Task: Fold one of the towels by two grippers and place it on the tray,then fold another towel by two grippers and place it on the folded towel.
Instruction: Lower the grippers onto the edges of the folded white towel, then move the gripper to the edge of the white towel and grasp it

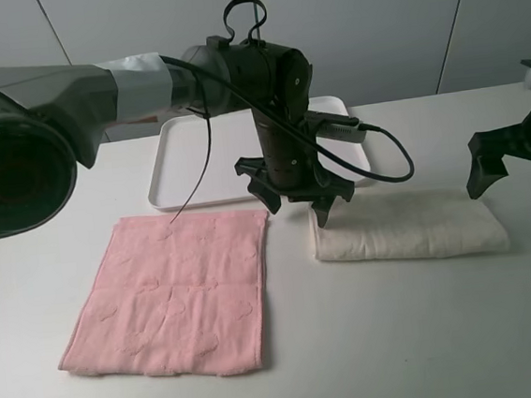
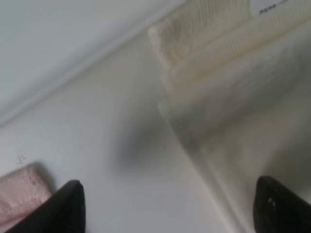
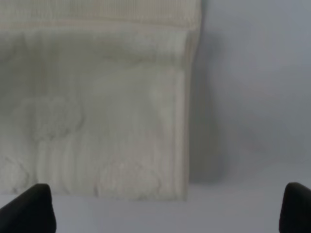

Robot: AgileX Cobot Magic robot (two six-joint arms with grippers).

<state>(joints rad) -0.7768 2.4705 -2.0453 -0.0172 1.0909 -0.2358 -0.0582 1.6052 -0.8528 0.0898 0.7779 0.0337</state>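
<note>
Progress: the cream-white towel [image 1: 409, 226] looks folded at least once, a doubled strip lying on the table [image 1: 401, 336] and not yet on the tray [image 1: 173, 170].
Tray: nothing on it, so the first placement is undone.
Left to do: by the look of it, perhaps another fold of the cream-white towel, then the lift onto the tray. After that comes the whole pink sequence.
Pink towel [image 1: 171, 295]: spread flat and unfolded on the left of the table, its far edge just in front of the tray.
Cream-white towel, place: right of centre, just in front of the tray's right front corner, beside the pink towel with a gap between them.
Cream-white towel, long axis: side to side across the exterior view, roughly parallel to the tray's front edge. One short end points at each arm.
Layers: the left wrist view shows stacked edges at that end and a small label [image 2: 272, 6].
Left gripper [image 1: 296, 207]: over the towel's left end, jaws spread wide, nothing between them.
Right gripper [image 1: 518, 179]: near the towel's right end and above it, jaws fully apart, holding nothing.
Call: both arms are lined up on the short ends, and a pinch at each end looks likely.
</note>
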